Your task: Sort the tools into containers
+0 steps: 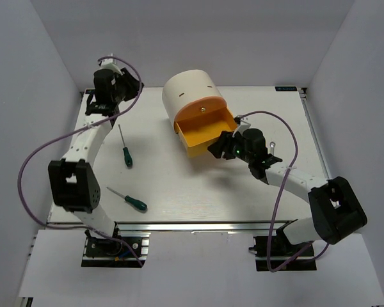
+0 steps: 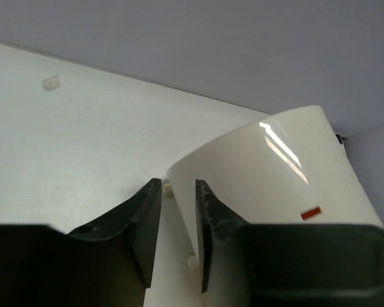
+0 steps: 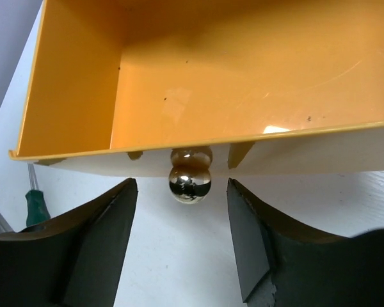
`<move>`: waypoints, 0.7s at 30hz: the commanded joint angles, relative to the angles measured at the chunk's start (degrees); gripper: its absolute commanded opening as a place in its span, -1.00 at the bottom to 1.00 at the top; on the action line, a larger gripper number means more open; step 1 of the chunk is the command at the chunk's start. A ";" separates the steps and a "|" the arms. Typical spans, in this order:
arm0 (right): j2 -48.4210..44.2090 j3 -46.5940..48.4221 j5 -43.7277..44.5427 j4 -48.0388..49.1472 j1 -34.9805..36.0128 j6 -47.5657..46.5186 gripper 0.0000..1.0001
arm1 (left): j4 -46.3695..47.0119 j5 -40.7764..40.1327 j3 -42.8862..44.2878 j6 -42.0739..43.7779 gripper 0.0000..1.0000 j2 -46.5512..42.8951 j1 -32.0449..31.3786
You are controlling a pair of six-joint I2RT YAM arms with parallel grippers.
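Right now the right fingers [image 3: 109, 236] are standing wide apart on either side of the brass knob [image 3: 190, 183], which is hanging in the gap between them with daylight on both sides, so neither finger is touching it and nothing is being held. The knob is sticking out from the front lip of the yellow drawer [image 3: 70, 89], which is sitting pulled well out, its inner walls and floor facing the wrist camera. Past the left-hand finger a green handle [image 3: 33, 208] of a screwdriver is lying on the white tabletop [image 3: 179, 256]. From above, the yellow drawer is projecting from the cream cabinet [image 1: 189, 89], just under the orange drawer [image 1: 201, 114], which is sitting pushed in. A small silvery item [image 1: 272, 148], too small to name, is lying just beside the right arm. The left fingers [image 2: 147, 224] are standing narrowly parted with nothing between them, pointing at the near lower edge of the cabinet's curved cream wall but apart from it, up at the far left of the tabletop. Two green-handled screwdrivers are lying out on the tabletop well apart from the drawers: the farther screwdriver [image 1: 124, 150] beside the left arm, the nearer screwdriver [image 1: 129, 200] close to that arm's base.
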 commanded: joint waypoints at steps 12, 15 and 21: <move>-12.45 -5.04 -16.44 -9.57 -0.07 -16.45 0.32 | -31.89 -16.71 -16.72 6.93 0.24 -8.11 0.07; -16.06 -6.89 -18.29 -10.63 -0.16 -18.90 0.32 | -33.23 -20.05 -17.16 8.07 0.39 -4.85 -0.63; -19.40 -9.00 -19.79 -12.40 -1.91 -19.88 0.32 | -31.30 -22.52 -18.21 10.45 0.43 0.08 -0.98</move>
